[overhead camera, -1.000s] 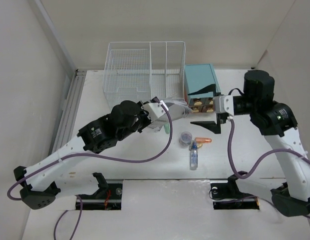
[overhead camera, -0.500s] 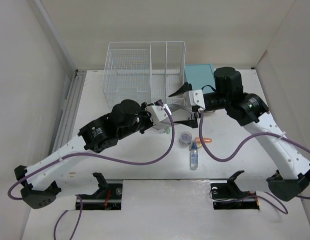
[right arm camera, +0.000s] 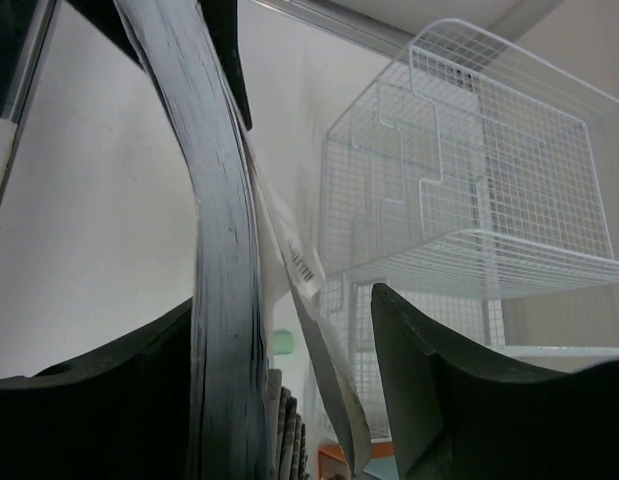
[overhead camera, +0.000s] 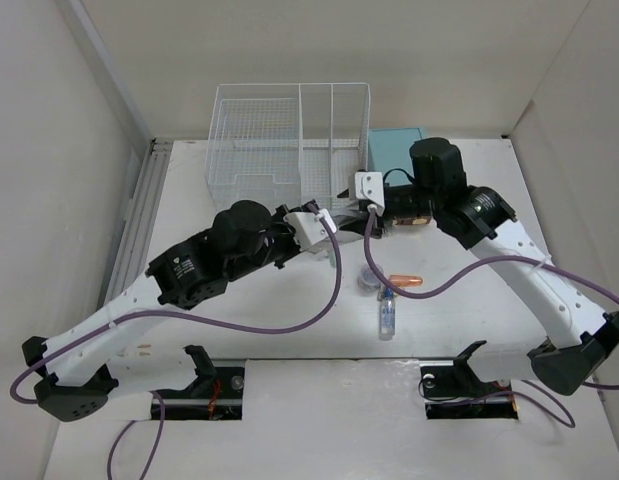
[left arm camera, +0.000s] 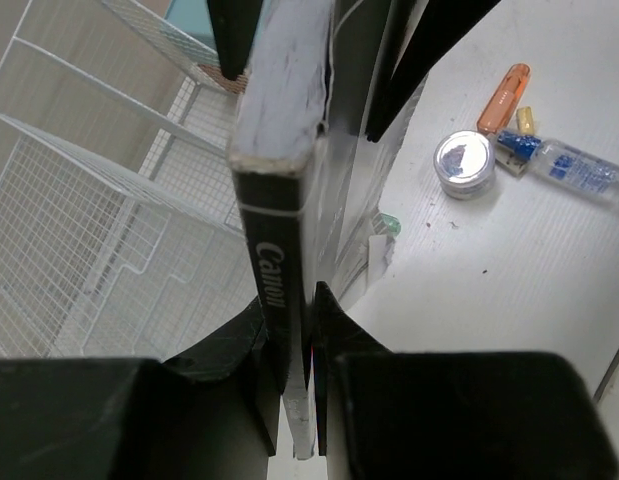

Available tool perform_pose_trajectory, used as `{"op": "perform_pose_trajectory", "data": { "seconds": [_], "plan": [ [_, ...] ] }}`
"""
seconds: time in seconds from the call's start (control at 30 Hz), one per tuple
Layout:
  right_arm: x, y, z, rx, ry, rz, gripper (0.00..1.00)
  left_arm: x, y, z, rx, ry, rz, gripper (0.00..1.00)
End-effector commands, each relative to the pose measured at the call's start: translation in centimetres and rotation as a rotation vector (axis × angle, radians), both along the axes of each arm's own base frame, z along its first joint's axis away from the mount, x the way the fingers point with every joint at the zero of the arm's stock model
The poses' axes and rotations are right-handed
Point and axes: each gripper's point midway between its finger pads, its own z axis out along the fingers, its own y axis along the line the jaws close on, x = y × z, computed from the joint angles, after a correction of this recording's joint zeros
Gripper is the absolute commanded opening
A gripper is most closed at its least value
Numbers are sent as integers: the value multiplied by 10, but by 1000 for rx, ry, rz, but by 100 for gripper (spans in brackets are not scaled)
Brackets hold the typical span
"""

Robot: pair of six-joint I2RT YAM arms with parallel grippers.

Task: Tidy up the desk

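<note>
place: robot lab cell | evidence: white desk (overhead camera: pixel 184 190), plain panel walls (overhead camera: pixel 49 150), bolted arms (overhead camera: pixel 189 270)

White links (overhead camera: pixel 549 290), black joints (overhead camera: pixel 244 235), looping purple cables (overhead camera: pixel 239 320) — dark fingers (right arm camera: pixel 429 400).

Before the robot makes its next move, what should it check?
1. Hold of the left gripper on the Canon booklet: ok, shut on it.
2. Booklet between the fingers of the right gripper: ok.
3. That gripper closed on it: not ok, one finger stands apart.
4. Pages held together: not ok, a barcoded sheet splays out.
5. Booklet clear of the wire-mesh rack: cannot tell.
6. On the desk, round tin and bottle lie to one side: ok.
</note>
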Motion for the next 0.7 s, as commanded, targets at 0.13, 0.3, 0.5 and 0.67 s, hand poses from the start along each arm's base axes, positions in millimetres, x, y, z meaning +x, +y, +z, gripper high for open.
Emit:
{"op": "perform_pose_trajectory", "data": {
  "seconds": [0.13,0.3,0.5,0.67],
  "plan": [
    [0,-4,-7,-51,7,-15,49,4,7,80,-216,-180,31,0],
    [-1,-4,-17,-108,65,5,2,5,6,78,-215,-179,31,0],
    [8,-8,8,-78,56,-63,0,16,23,88,-276,-214,155,0],
    [41,-36,66,30,-23,-264,0,19,57,109,-384,-240,305,51]
  ]
}}
